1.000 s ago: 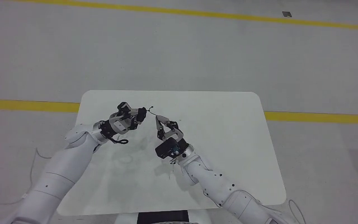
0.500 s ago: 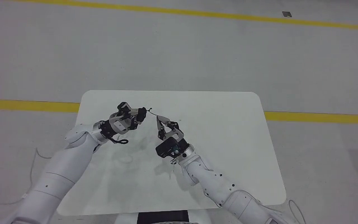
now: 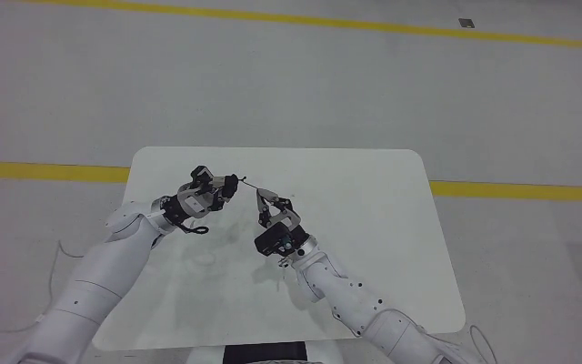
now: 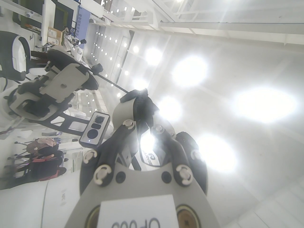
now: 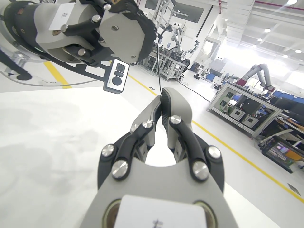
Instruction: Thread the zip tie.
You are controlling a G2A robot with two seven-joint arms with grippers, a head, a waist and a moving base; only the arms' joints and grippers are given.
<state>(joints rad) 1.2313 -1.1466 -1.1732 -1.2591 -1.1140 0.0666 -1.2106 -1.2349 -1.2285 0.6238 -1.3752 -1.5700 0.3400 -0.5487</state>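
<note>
A thin black zip tie [image 3: 246, 185] is stretched in the air above the white table [image 3: 364, 237], between my two grippers. My left gripper [image 3: 228, 185] is shut on one end of it; in the left wrist view its black fingertips [image 4: 142, 103] pinch the zip tie [image 4: 111, 83]. My right gripper [image 3: 262, 194] is shut on the other end. In the right wrist view the zip tie [image 5: 158, 67] rises straight from the right gripper [image 5: 162, 99] to the left gripper [image 5: 144, 41], just above it. The right gripper [image 4: 91, 81] sits close beside the strap's far end.
A small black cable loop [image 3: 194, 227] hangs from my left wrist. The table's right half and front are bare white surface [image 5: 47, 124]. Grey floor with yellow lines surrounds the table.
The right gripper has shifted very slightly to the right with the zip tie still in it. The left arm has kept still.
</note>
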